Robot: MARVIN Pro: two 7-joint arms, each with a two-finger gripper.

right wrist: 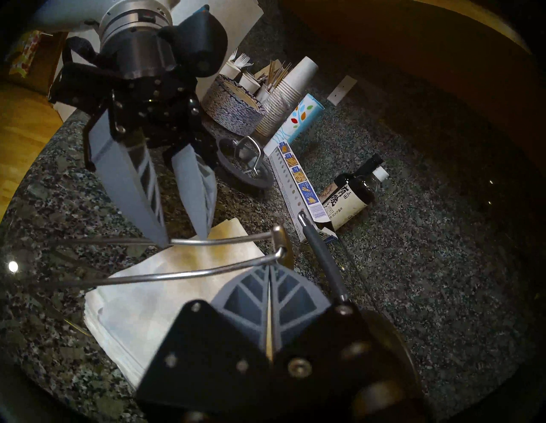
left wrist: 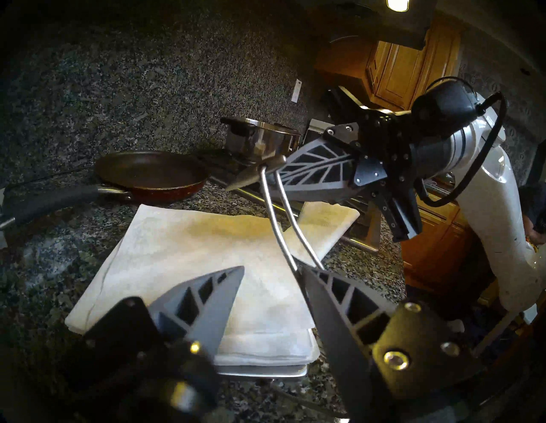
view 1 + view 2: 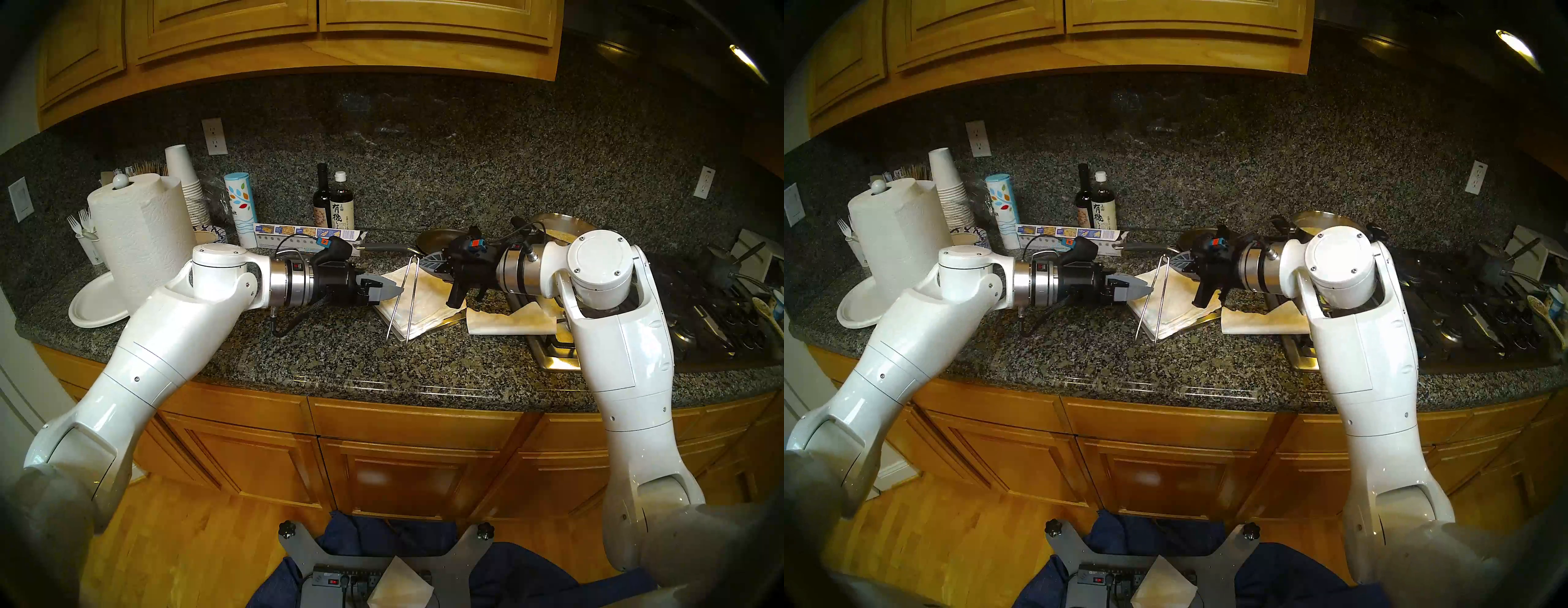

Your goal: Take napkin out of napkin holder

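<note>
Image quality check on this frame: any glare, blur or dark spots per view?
Head views: fisheye bends the countertop edge, a ceiling light flares top right, the napkin stack is sharp. Left wrist: its own fingers blur at the bottom, yellow cast on the napkins. Right wrist: right half very dark, a glare spot on the granite at left, the closed fingers soft.

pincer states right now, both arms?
Left pincer: open, over the white paper napkin stack, holding nothing.
Right pincer: shut on the teardrop tip of the thin wire holder arm, keeping it lifted.
</note>
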